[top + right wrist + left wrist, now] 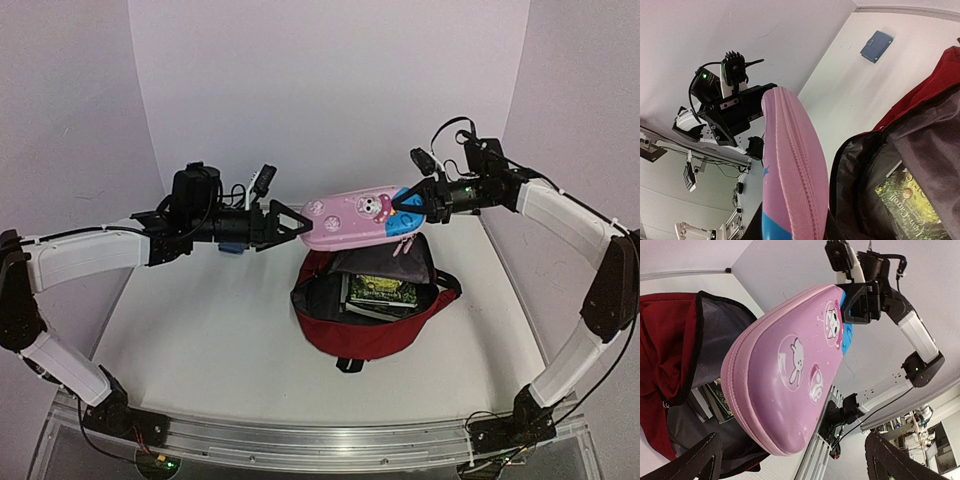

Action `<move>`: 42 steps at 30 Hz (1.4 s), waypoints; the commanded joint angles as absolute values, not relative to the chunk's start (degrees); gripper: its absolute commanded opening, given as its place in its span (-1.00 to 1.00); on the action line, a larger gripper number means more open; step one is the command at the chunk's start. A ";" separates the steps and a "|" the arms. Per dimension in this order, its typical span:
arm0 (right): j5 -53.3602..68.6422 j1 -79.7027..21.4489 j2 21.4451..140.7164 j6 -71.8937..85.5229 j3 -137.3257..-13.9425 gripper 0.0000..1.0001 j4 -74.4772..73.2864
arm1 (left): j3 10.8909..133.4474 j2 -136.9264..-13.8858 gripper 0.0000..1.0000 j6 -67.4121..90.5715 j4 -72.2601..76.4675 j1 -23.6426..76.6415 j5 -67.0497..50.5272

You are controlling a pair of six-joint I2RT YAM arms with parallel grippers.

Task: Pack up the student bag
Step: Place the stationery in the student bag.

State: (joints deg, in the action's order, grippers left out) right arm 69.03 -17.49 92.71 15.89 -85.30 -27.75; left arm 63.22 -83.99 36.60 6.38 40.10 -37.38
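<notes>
- table [200,340]: white; fills the lower half of the top view
- student bag [340,335]: dark red; lies on the table at frame centre; mouth unzipped and gaping; grey lining exposed
- pink pencil case [345,225]: in the air just above the bag's far rim; roughly level; blue end toward frame right
- book [382,291]: green cover; inside the bag's opening
- right gripper [408,203]: clamped on the case's blue end
- left gripper [292,223]: fingers spread wide; the case's pink end sits between them; no grip visible in the left wrist view
</notes>
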 commanded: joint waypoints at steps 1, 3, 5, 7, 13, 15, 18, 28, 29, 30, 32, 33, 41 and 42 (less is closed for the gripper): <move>77.19 -19.31 88.39 14.50 -83.90 -0.95 -26.25 | 64.85 -81.90 0.99 27.59 1.26 40.26 -45.16; 77.87 -20.42 87.78 14.24 -83.38 -0.95 -26.26 | 65.15 -82.47 0.99 27.69 1.49 40.27 -47.27; 78.03 -21.51 87.25 13.81 -83.10 -0.95 -26.26 | 64.29 -82.68 0.99 29.29 4.05 40.25 -48.95; 78.02 -22.36 87.04 13.72 -82.88 -0.94 -26.30 | 62.90 -82.85 0.92 31.93 8.69 40.32 -51.56; 77.94 -23.07 88.00 12.86 -82.40 -0.93 -26.35 | 58.55 -83.43 0.36 39.85 23.41 41.51 -55.99; 77.48 -23.26 88.42 12.50 -82.42 -0.92 -26.37 | 58.61 -83.33 0.04 39.42 23.27 42.57 -55.90; 75.46 -23.41 89.04 12.27 -82.70 -0.79 -26.37 | 58.21 -82.57 -0.51 39.16 22.56 42.99 -55.07; 45.54 -23.18 92.73 1.47 -91.83 0.68 -38.38 | 53.78 -71.70 -1.00 30.97 1.05 42.96 -28.79; 42.01 -23.17 93.54 -0.15 -92.87 0.68 -40.10 | 54.13 -71.28 -1.00 29.74 -3.21 42.98 -27.15; 38.89 -23.16 94.02 -1.88 -93.45 0.68 -40.98 | 54.36 -70.98 -1.00 28.72 -6.30 42.99 -26.04; 32.93 -23.14 94.66 -4.05 -93.85 0.68 -41.52 | 54.61 -70.48 -0.99 27.07 -10.67 43.23 -23.86; 31.51 -23.20 95.07 -4.39 -93.85 0.67 -41.62 | 54.82 -70.37 -1.00 26.21 -12.38 43.64 -22.91; 24.78 -23.29 98.13 -5.44 -92.87 0.64 -42.79 | 61.62 -74.48 -0.99 18.18 -25.76 52.86 -2.60; 24.75 -23.29 98.21 -5.29 -92.52 0.65 -42.84 | 62.35 -75.45 -1.00 17.52 -26.50 54.60 1.39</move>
